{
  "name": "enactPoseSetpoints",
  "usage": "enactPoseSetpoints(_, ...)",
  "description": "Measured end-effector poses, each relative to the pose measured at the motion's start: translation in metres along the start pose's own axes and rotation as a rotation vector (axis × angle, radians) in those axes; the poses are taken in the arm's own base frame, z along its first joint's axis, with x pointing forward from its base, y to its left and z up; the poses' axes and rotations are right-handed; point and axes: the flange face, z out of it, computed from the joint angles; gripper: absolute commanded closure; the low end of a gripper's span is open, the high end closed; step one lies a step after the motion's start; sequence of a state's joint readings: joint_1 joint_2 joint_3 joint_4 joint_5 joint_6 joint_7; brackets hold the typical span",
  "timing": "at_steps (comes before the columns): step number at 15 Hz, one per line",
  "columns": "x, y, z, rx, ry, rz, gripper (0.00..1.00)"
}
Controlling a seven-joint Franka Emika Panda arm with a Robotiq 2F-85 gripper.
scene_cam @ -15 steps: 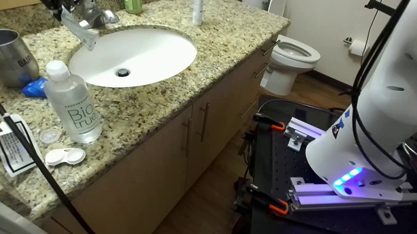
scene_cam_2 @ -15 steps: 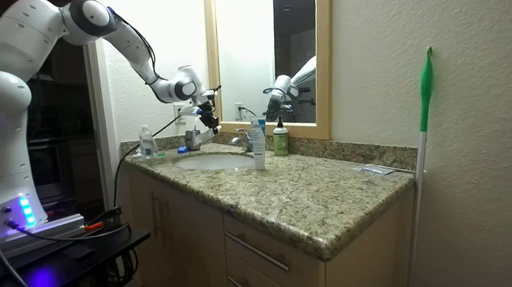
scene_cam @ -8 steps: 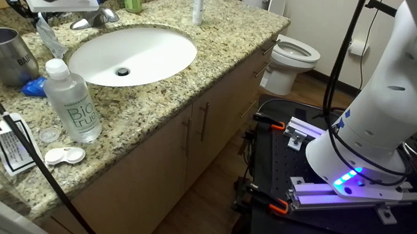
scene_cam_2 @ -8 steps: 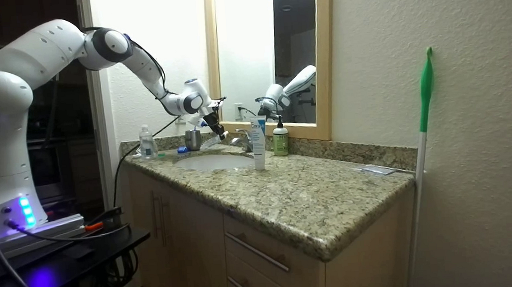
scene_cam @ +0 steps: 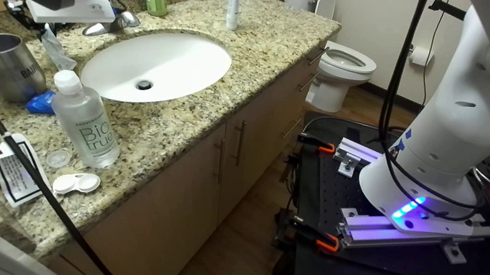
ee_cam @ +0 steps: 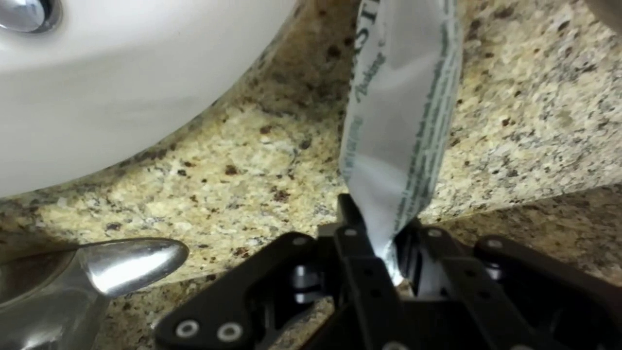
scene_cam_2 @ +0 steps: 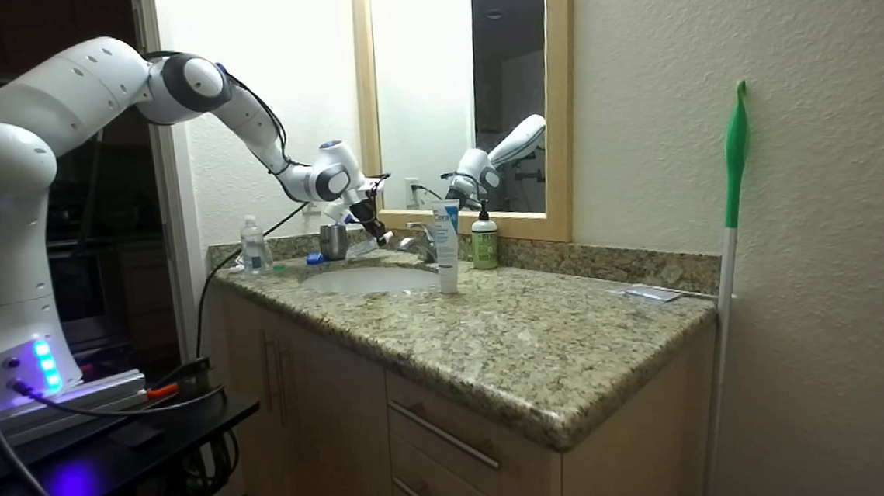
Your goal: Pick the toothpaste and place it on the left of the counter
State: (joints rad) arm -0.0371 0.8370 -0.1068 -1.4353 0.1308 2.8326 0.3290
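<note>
Wrist view: below centre, to the right, I am pinching one end of the toothpaste (ee_cam: 398, 112) in my gripper (ee_cam: 381, 222), its length slanting to the top edge over the counter (ee_cam: 272, 184). In an exterior view, my arm (scene_cam_2: 189, 85) is arching across the upper left and sloping down, the gripper angling downward just left of centre.
</note>
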Motion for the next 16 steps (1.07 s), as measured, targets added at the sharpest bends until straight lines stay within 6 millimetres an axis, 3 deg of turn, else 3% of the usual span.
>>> enactPoseSetpoints(1, 0.0, 0.0, 0.002, 0.001, 0.001, 0.005, 0.55)
enactPoseSetpoints(9, 0.001, 0.0, 0.018, -0.017, 0.008, 0.056, 0.02)
enactPoseSetpoints(11, 0.007, -0.003, 0.011, -0.039, 0.006, 0.039, 0.0)
enactPoseSetpoints(13, 0.022, -0.005, -0.01, -0.073, -0.016, 0.008, 0.0)
enactPoseSetpoints(16, 0.051, -0.014, -0.071, -0.054, -0.095, -0.059, 0.0)
